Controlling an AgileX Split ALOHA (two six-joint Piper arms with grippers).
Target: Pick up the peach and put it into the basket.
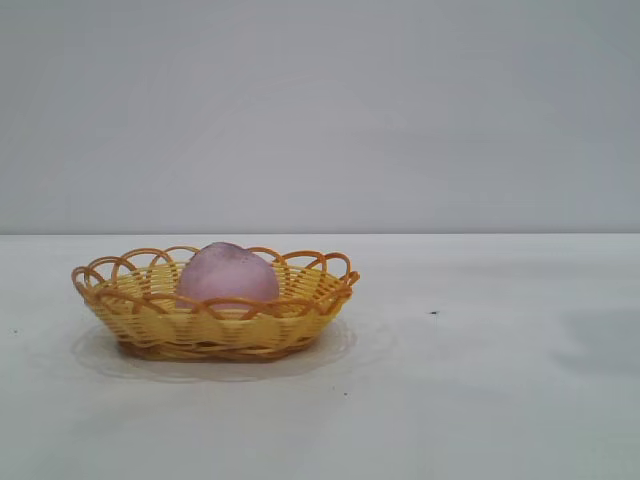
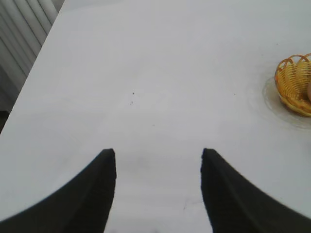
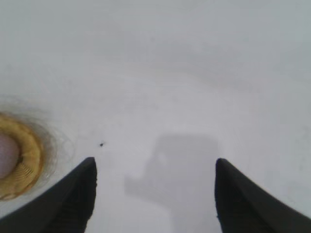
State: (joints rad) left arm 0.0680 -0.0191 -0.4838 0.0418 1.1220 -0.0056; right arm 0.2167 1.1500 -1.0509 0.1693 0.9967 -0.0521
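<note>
The peach (image 1: 228,272) is seen resting inside the wicker basket (image 1: 215,325), its rounded top rising above the looped rim; nothing else is held in the basket. The basket stands on the white table (image 1: 480,400). The left gripper (image 2: 159,160) is held over bare table with its jaws apart and empty, the basket off to one side. The right gripper (image 3: 155,167) is likewise spread and empty above the table, clear of the basket.
</note>
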